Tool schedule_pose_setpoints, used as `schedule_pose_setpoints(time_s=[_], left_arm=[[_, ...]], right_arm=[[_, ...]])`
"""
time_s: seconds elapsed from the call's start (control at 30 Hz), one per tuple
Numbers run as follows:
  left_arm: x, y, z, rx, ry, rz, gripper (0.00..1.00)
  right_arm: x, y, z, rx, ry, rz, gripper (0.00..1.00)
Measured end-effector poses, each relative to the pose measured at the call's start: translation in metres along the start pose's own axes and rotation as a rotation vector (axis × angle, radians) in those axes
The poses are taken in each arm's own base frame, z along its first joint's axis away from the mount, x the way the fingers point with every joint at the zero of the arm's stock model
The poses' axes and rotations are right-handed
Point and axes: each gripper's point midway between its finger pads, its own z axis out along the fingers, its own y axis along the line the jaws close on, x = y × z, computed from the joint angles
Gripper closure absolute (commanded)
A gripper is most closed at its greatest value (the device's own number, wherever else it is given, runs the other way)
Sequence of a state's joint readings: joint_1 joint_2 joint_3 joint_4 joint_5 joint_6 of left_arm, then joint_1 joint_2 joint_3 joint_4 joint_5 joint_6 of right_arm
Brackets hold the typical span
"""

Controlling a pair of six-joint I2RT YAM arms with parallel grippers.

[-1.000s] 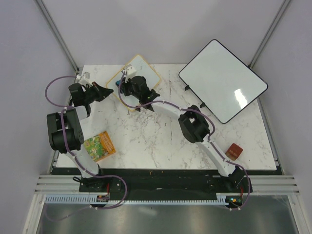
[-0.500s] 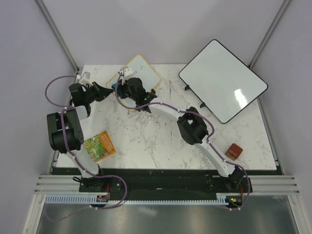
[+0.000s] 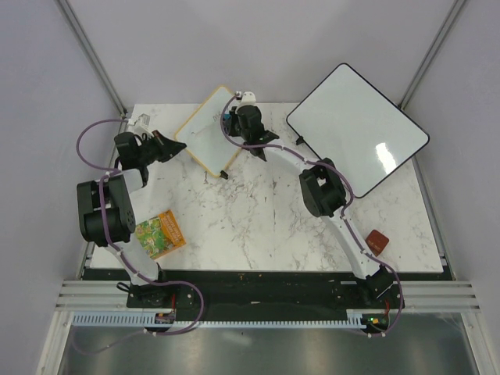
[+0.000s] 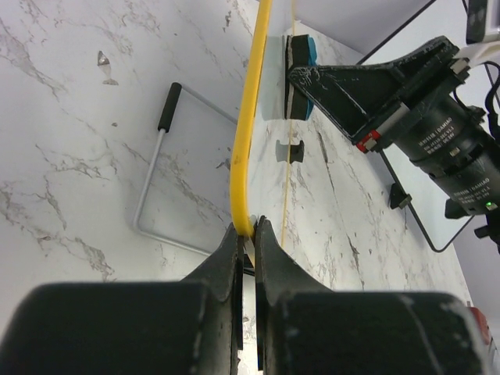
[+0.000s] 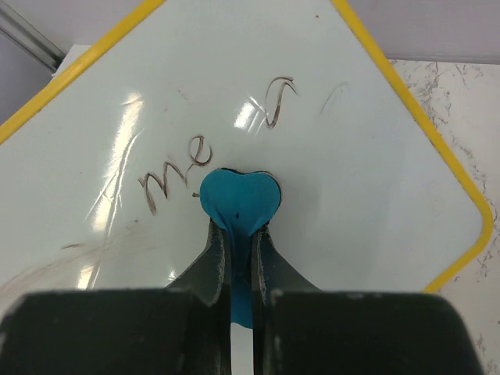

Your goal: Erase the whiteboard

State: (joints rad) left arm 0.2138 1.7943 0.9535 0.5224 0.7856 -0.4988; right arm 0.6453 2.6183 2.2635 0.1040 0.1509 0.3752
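Your left gripper (image 3: pixel 180 145) is clamped shut on the whiteboard (image 3: pixel 203 129) frame at its near-left edge. The board's at the back left of the table (image 3: pixel 258 226), tilted up, long axis diagonal from near-left to far-right. The right gripper (image 3: pixel 231 122) pinches a blue eraser (image 5: pixel 238 197) against its face.

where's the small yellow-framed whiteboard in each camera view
top external: whiteboard back centre-left, set diagonally.
left wrist: edge-on, its yellow frame rising up the middle from the left tool.
right wrist: fills the picture, handwriting visible.
shared landmark: right tool holding the blue eraser against the board.
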Motion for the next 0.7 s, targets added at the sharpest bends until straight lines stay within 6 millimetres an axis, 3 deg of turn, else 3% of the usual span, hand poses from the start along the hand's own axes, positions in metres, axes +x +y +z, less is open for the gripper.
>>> schedule_pose_setpoints(time_s=[0.1,0.37,0.47,0.7], left_arm=[[0.003,-0.003,0.001,0.010,0.011,-0.001,0.98],[0.005,-0.004,0.000,0.008,0.020,-0.006,0.98],[0.005,-0.004,0.000,0.007,0.021,-0.005,0.98],[0.005,-0.002,0.000,-0.003,0.019,-0.005,0.98]], right_arm=[[0.000,-0.009,0.002,-0.001,0.010,0.006,1.00],[0.008,0.007,-0.006,-0.070,0.028,-0.087,1.00],[0.015,0.029,-0.015,-0.141,0.048,-0.139,1.00],[0.029,0.105,-0.039,-0.338,0.075,-0.254,1.00]])
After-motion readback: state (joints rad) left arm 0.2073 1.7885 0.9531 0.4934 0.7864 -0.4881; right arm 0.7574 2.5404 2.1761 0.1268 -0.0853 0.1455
